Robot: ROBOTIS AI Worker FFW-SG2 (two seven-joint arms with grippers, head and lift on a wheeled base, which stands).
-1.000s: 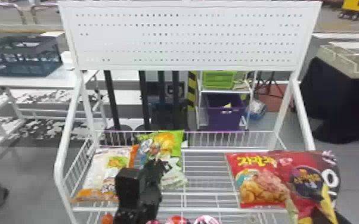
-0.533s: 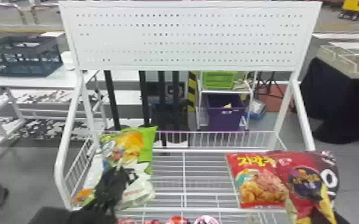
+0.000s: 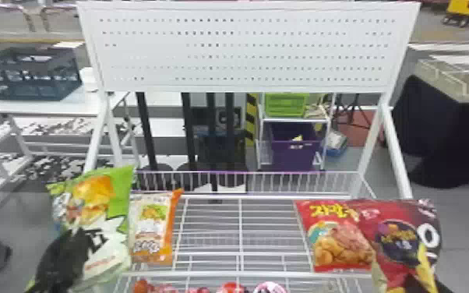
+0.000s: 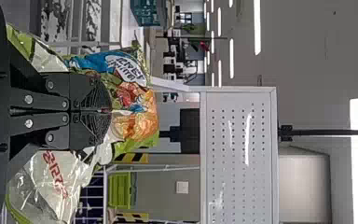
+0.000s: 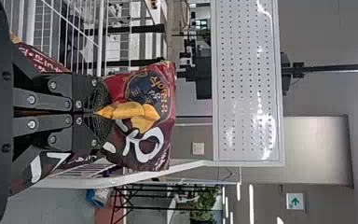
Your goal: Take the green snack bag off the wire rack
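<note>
Green snack bag (image 3: 122,196), at the head view's lower left, is pinched by the left gripper (image 4: 106,111), apparently lifted; next, carry it clear of the wire rack (image 3: 206,275), the right gripper (image 5: 103,112) clamping a maroon bag (image 5: 165,133).

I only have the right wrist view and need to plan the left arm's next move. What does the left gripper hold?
Observer: The left gripper is closed on the green snack bag.
Operator: Does anything lie on the rack's left part?
Observer: Yes, a white-and-orange snack bag lies on the wire rack there.
Operator: Which side of that one is the green bag?
Observer: To its left, as the head view shows it.
</note>
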